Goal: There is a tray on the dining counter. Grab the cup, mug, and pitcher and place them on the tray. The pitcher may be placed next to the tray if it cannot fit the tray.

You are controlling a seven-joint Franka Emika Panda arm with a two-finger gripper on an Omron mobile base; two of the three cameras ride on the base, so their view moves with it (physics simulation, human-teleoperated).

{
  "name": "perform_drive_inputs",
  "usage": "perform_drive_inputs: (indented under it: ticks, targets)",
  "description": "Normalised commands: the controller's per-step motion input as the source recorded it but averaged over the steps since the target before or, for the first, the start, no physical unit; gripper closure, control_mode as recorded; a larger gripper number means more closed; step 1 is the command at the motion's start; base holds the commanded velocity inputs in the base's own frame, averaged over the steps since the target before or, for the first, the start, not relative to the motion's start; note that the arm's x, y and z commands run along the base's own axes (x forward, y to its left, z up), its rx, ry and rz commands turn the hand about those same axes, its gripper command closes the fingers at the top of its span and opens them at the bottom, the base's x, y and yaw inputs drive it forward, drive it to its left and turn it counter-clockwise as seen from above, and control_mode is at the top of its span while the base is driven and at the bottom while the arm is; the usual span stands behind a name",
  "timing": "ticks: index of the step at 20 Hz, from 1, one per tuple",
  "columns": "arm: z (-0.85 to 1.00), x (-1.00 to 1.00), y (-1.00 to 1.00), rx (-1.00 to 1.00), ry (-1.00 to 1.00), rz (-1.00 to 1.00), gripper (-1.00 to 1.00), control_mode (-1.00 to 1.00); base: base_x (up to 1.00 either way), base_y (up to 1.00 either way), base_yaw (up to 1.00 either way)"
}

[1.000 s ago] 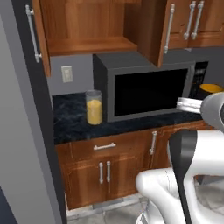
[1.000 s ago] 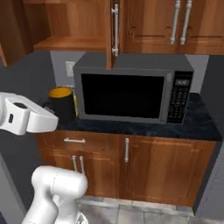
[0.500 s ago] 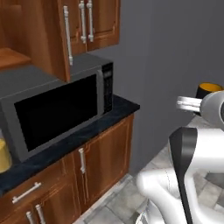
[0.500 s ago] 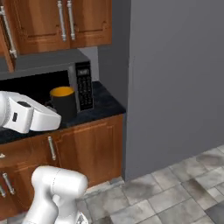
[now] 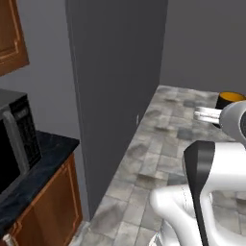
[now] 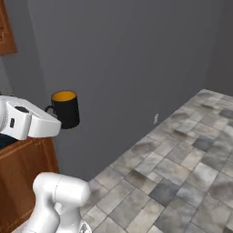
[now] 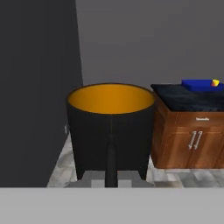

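While gripped, mug (image 7: 111,127) seemingly empty.

Held a black mug (image 6: 67,110) with an orange-yellow inside upright in the air at the end of the white arm (image 6: 25,122), gripper (image 6: 53,119) closed at its handle side. Stood before a tall dark grey wall (image 6: 118,59). Showed grey stone floor tiles (image 6: 182,173) at right and reddish-brown wood cabinetry (image 6: 22,177) at lower left.
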Motion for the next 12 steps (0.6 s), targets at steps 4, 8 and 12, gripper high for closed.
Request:
perform_drive_inputs:
  ticks: [4,8,12]
  targets:
    - [0.00,0.00,0.00,0.00,0.00,0.00,1.00,1.00,1.00,-0.04,-0.29]
    - [0.00,0.00,0.00,0.00,0.00,0.00,1.00,1.00,1.00,0.00,-0.18]
    - [0.00,0.00,0.00,0.00,0.00,0.00,1.00,1.00,1.00,0.00,-0.14]
